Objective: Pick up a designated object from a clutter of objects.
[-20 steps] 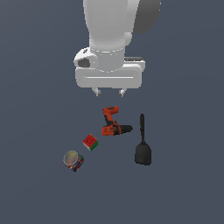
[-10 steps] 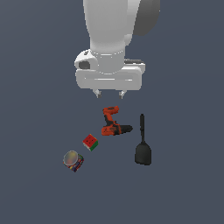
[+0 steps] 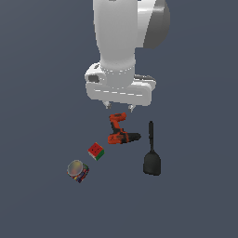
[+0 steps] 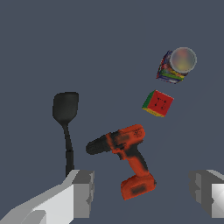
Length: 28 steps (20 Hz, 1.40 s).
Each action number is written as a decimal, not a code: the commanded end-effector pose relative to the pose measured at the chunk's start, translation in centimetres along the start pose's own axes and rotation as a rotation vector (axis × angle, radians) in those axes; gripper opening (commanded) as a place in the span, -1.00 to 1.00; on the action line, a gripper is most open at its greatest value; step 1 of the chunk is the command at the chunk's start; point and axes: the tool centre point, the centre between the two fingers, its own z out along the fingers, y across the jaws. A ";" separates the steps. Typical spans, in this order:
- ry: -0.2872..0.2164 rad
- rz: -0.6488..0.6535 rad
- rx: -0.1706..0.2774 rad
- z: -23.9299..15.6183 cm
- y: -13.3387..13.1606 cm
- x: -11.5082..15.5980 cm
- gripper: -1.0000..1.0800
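Grey floor: spatula (image 3: 151, 153), cube (image 3: 96, 151) flank drill (image 3: 120, 131).

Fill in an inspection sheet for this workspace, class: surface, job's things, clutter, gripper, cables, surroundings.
Surface: plain dark grey floor, unmarked.
Job's things: orange-red drill lying on its side, black chuck towards the spatula, touching nothing.
Clutter: black spatula at the exterior view's right of the drill; red-green cube and round can at its left, all apart.
Gripper: gripper open, above the drill, holding nothing.
Cables: nothing seen.
Surroundings: nothing seen.
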 end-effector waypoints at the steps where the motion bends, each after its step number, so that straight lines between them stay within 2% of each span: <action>1: -0.004 0.052 0.002 1.0 -0.3 0.0 0.62; 28: -0.060 0.720 -0.002 13.9 -3.8 -1.3 0.62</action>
